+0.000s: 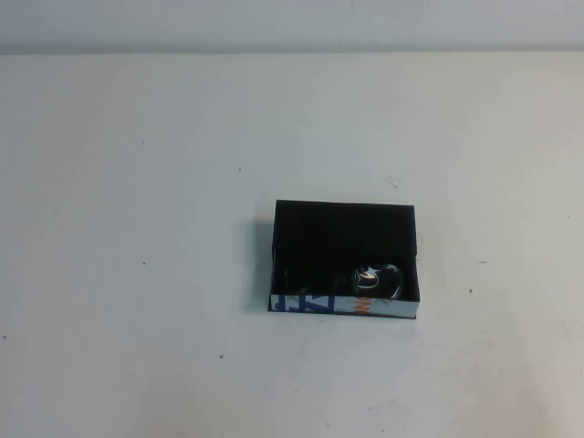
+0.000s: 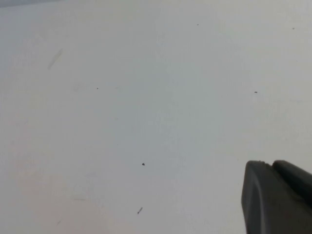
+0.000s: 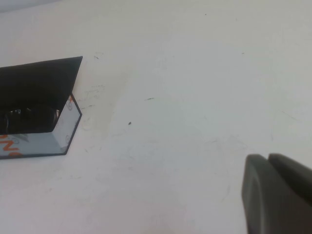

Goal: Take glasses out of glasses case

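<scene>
The glasses case (image 1: 392, 308) is an open shallow black box with a white near side printed in blue and orange, lying right of the table's middle. The glasses (image 1: 378, 279) lie inside it at the near right, one lens glinting. The right wrist view shows the case's corner (image 3: 68, 129) and part of the glasses (image 3: 27, 117) in its dark inside. My right gripper (image 3: 268, 157) is shut and empty, hovering over bare table well away from the case. My left gripper (image 2: 271, 164) is shut and empty over bare table. Neither gripper shows in the high view.
The white table (image 1: 137, 274) surrounds the case on all sides, marked only by small dark specks. Its far edge meets a pale wall (image 1: 292, 23) at the back.
</scene>
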